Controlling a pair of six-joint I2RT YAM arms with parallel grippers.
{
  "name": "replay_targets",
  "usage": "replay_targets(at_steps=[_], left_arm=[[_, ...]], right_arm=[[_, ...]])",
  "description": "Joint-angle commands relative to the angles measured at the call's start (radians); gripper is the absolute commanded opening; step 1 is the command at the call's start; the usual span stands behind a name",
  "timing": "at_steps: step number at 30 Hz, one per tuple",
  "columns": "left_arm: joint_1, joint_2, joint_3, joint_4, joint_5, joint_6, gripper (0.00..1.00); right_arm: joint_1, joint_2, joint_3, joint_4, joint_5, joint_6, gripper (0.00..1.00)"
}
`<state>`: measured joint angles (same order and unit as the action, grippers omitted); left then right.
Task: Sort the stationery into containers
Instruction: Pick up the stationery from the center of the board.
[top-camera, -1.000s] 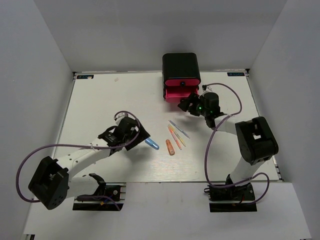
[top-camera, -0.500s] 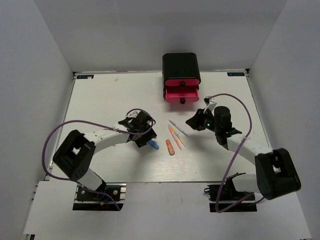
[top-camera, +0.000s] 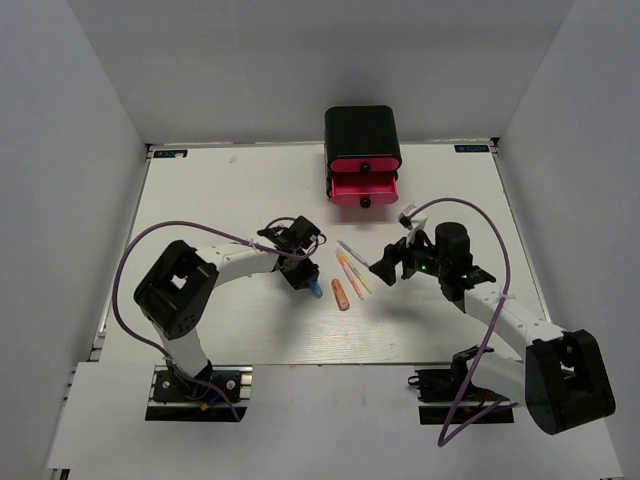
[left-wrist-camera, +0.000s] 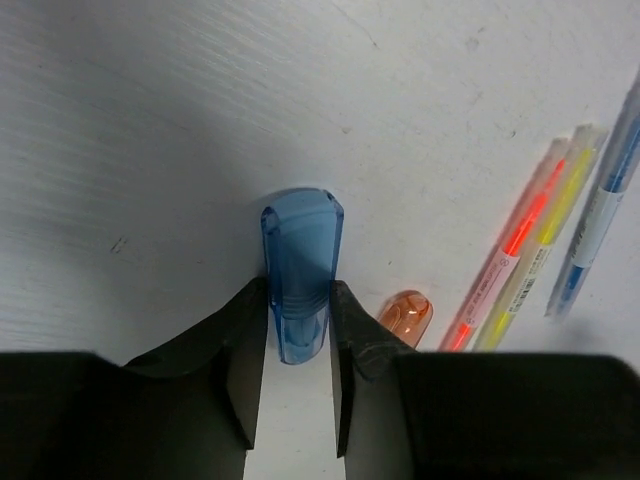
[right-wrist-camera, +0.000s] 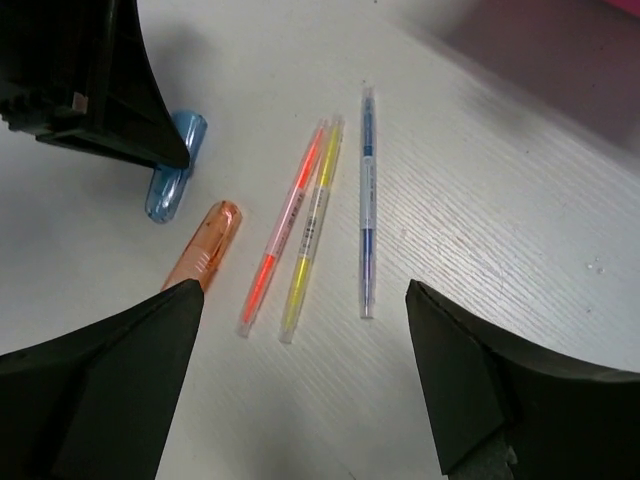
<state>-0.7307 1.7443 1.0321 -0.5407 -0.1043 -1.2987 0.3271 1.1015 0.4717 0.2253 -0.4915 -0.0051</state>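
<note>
The blue marker (left-wrist-camera: 300, 265) lies on the white table, and my left gripper (left-wrist-camera: 298, 292) is shut on its near end, one finger against each side. In the top view that left gripper (top-camera: 306, 280) covers most of the blue marker (top-camera: 315, 291). An orange marker (top-camera: 341, 294) lies just to its right. Further right lie the thin pens: pink (right-wrist-camera: 285, 232), yellow (right-wrist-camera: 312, 228) and grey-blue (right-wrist-camera: 367, 200). My right gripper (right-wrist-camera: 303, 290) hangs open over the pens' near ends and holds nothing. The black cabinet (top-camera: 362, 130) stands at the back; its lower pink drawer (top-camera: 363, 190) is pulled slightly out.
The table's white board (top-camera: 200, 200) runs from the cabinet to the near edge, with grey walls on three sides. The two grippers are close together at the middle of the board, the stationery between them. Purple cables loop beside both arms.
My left gripper moved right onto the blue marker and closed on it. My right gripper drew back from the drawers to above the pens and opened wide.
</note>
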Motion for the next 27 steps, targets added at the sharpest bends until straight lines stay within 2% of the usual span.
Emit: replay_targets(at_steps=[1, 2, 5, 6, 9, 13, 17, 19, 21, 27], left_arm=[[-0.009, 0.034, -0.003, -0.036, 0.014, 0.015, 0.36], [-0.009, 0.034, 0.006, -0.036, 0.014, 0.033, 0.3], [-0.009, 0.021, 0.04, -0.013, 0.014, 0.071, 0.24], [-0.009, 0.021, 0.049, -0.013, 0.003, 0.084, 0.21], [-0.009, -0.006, 0.121, -0.013, -0.023, 0.134, 0.19], [-0.009, -0.006, 0.239, -0.073, -0.052, 0.19, 0.19], [0.001, 0.004, 0.22, -0.097, -0.052, 0.2, 0.19], [0.001, 0.004, 0.189, -0.073, -0.041, 0.2, 0.15], [0.001, -0.009, 0.175, -0.048, -0.041, 0.2, 0.15], [0.001, -0.034, 0.221, -0.011, -0.041, 0.22, 0.14]], right_arm=[[-0.01, 0.002, 0.045, -0.093, -0.057, -0.133, 0.87], [-0.007, -0.015, 0.036, -0.08, -0.082, -0.16, 0.81], [-0.006, -0.091, -0.024, -0.004, -0.098, -0.176, 0.68], [-0.007, -0.1, -0.031, 0.002, -0.099, -0.174, 0.59], [-0.008, -0.124, -0.038, -0.014, -0.101, -0.177, 0.5], [-0.005, -0.178, -0.079, 0.008, -0.088, -0.165, 0.5], [-0.006, -0.192, -0.085, 0.006, -0.081, -0.157, 0.52], [-0.005, -0.195, -0.09, 0.008, -0.071, -0.154, 0.52], [-0.005, -0.193, -0.093, 0.008, -0.067, -0.157, 0.52], [-0.006, -0.193, -0.097, 0.016, -0.074, -0.154, 0.52]])
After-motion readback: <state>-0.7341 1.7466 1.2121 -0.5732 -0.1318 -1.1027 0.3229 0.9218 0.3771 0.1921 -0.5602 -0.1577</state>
